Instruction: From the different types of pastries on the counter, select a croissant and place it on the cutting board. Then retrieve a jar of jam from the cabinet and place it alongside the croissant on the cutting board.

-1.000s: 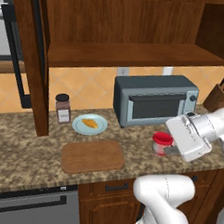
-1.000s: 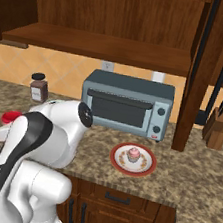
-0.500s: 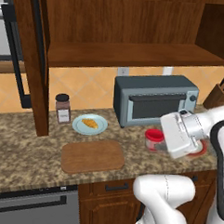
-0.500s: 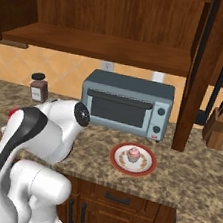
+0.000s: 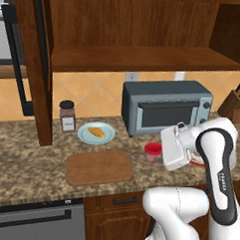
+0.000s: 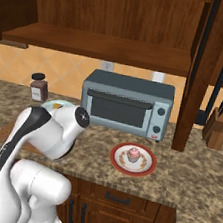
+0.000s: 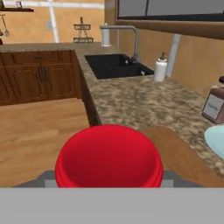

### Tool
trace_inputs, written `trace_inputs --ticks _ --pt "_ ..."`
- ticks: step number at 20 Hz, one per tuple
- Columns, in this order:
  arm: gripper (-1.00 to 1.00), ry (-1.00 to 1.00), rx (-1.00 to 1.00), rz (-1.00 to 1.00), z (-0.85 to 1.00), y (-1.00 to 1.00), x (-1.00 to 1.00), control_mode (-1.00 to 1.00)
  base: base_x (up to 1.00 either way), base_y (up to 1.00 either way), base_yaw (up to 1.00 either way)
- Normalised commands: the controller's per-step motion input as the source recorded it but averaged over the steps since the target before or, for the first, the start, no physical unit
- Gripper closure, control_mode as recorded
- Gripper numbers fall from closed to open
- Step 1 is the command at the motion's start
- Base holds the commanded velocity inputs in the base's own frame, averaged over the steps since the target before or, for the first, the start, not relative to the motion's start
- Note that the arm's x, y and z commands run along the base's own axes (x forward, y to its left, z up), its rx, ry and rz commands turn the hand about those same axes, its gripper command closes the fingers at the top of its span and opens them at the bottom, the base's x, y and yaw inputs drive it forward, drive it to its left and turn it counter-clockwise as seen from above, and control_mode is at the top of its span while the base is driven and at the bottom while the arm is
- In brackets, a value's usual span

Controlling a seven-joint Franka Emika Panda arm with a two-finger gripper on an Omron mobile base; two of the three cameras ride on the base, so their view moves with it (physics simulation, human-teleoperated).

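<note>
The gripper (image 5: 159,153) has its fingers clamped on the jar of jam (image 5: 153,151), carried above the counter (image 5: 34,175). The cutting board (image 5: 99,167) lies at eight o'clock from the jar; the croissant (image 5: 95,132) sits on its plate (image 5: 107,137).

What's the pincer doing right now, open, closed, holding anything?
Pincer: closed on the jar of jam, carried above the counter toward the cutting board.
</note>
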Motion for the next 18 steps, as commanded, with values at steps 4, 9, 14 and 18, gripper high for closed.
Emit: trace_inputs --ticks 4,9,14,18 --pt "1.0 0.0 0.0 -0.09 -0.76 0.21 0.76 -1.0 0.0 0.0 0.0" --pt "1.0 -0.02 0.0 -0.11 -0.48 0.19 0.89 -1.0 0.0 0.0 0.0" --pt "1.0 0.08 0.0 0.01 -0.38 0.17 0.11 -1.0 0.0 0.0 0.0" --pt "1.0 0.04 0.0 0.15 -0.47 0.58 -0.31 -1.0 0.0 0.0 0.0"
